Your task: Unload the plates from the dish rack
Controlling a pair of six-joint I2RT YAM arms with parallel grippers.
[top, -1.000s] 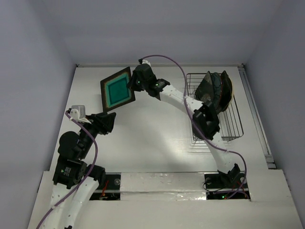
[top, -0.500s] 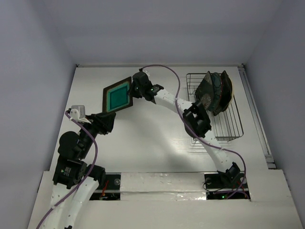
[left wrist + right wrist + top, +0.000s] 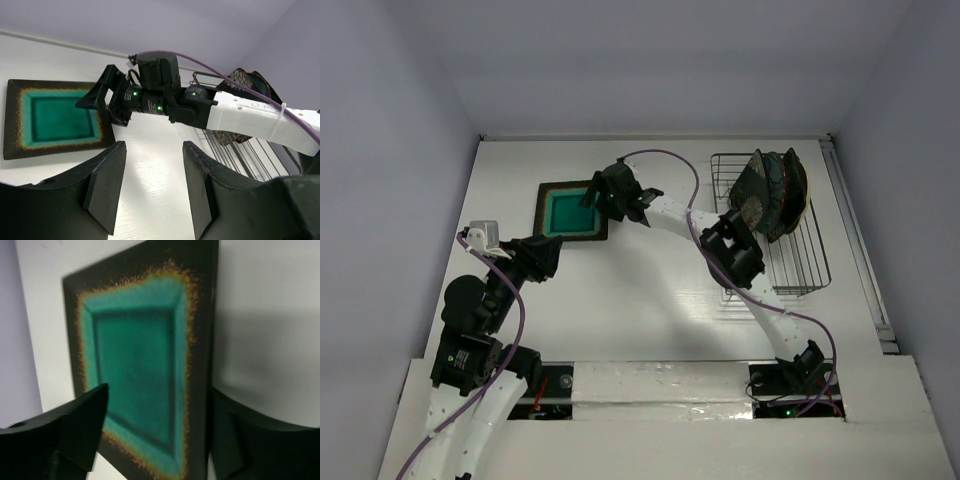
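A square plate (image 3: 569, 212), teal-faced with a dark, orange-speckled border, is seen lying flat and face up on the white table (image 3: 640, 300). It is placed left of centre toward the far side, well apart from the dark thin-wire dish rack (image 3: 802, 262) at the right. The right gripper (image 3: 591, 196) is positioned at the square plate's right edge. Its jaws are spread wide, one finger to each side of that edge, and nothing is clamped; whether a finger touches the plate cannot be told. The left gripper (image 3: 548, 252) is held about half open with nothing between its fingers, near the plate's near-left corner. The other plates (image 3: 772, 190) are stood on edge, bunched together, at the rack's far end.
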